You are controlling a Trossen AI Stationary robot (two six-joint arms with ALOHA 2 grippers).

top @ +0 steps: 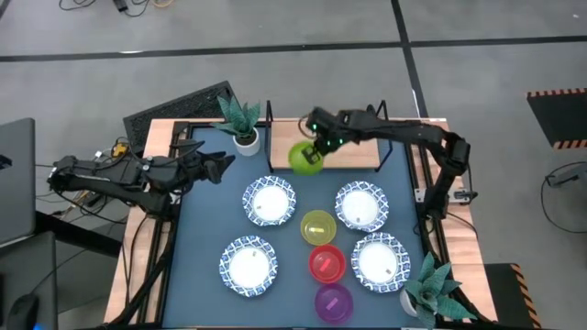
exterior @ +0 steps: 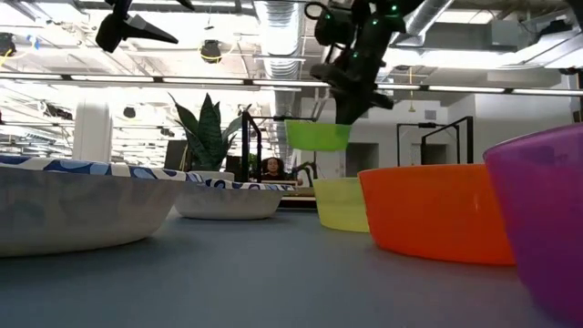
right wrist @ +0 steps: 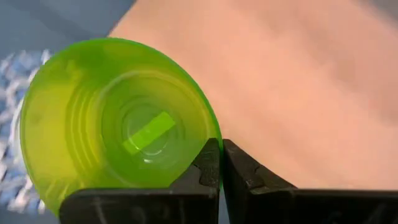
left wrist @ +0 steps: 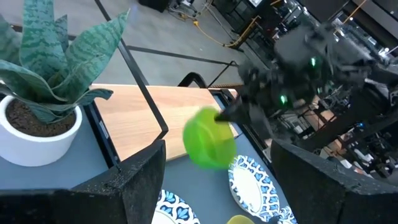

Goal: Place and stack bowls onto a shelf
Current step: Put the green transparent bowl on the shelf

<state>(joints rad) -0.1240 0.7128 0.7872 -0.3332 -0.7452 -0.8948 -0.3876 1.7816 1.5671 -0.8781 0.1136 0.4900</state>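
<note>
My right gripper (top: 321,147) holds the small green bowl (top: 305,158) in the air at the near edge of the light wooden shelf (top: 353,147). In the low view the green bowl (exterior: 319,135) hangs well above the table. My left gripper (top: 223,166) waits open over the table's left side, pointing at the bowl. Four white bowls with blue rims (top: 270,201) (top: 360,205) (top: 248,265) (top: 380,260) rest on the blue tabletop. The yellow (top: 318,226), red (top: 326,263) and purple (top: 334,302) bowls stand in a row between them. My right gripper (right wrist: 221,144) pinches the green bowl's rim (right wrist: 209,124), one finger inside the bowl and one outside. The fingers come from above, pointing down. The bowl is lifted clear and hangs below the fingers, its opening facing up in the low view.
A potted plant (top: 243,121) stands at the shelf's left end, another (top: 431,289) at the table's near right corner. The shelf's thin black frame (top: 385,147) borders the plank. The plank's top shows bare wood.
</note>
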